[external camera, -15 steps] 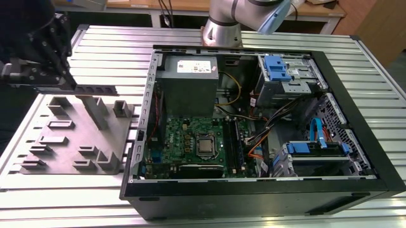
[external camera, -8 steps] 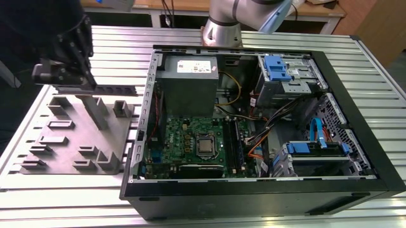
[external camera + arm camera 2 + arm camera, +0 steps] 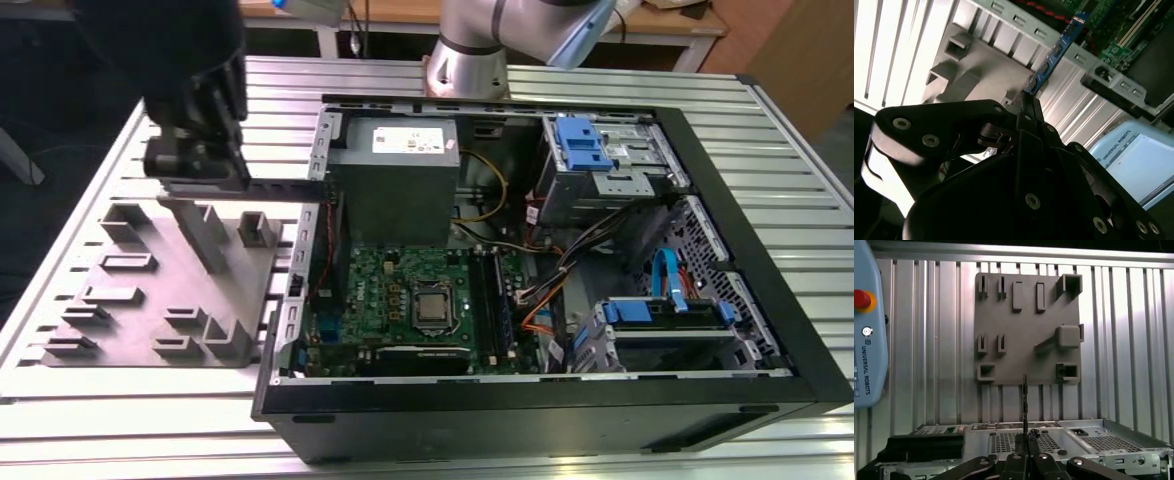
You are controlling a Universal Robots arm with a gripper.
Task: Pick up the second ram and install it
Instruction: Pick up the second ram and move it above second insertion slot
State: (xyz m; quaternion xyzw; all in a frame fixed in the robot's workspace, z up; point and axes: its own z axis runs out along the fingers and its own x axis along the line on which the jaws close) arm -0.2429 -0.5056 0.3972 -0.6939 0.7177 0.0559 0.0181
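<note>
One black gripper (image 3: 198,172) hangs over the flat grey plastic tray of upright blocks (image 3: 147,315) at the exterior view's left. In the second wrist view its fingers are clamped on one end of the second ram (image 3: 1055,52), a long, thin blue memory stick, above the tray. Rightward lies the open black computer case (image 3: 534,425) with its green motherboard (image 3: 387,290).

Dark lettering is printed on the light blue-grey plastic casing (image 3: 865,340), below its red round button (image 3: 861,299), as seen in both wrist views. A white paper label (image 3: 414,141) bearing fine print, too small to be read, is stuck on the grey metal power supply box (image 3: 394,200).
</note>
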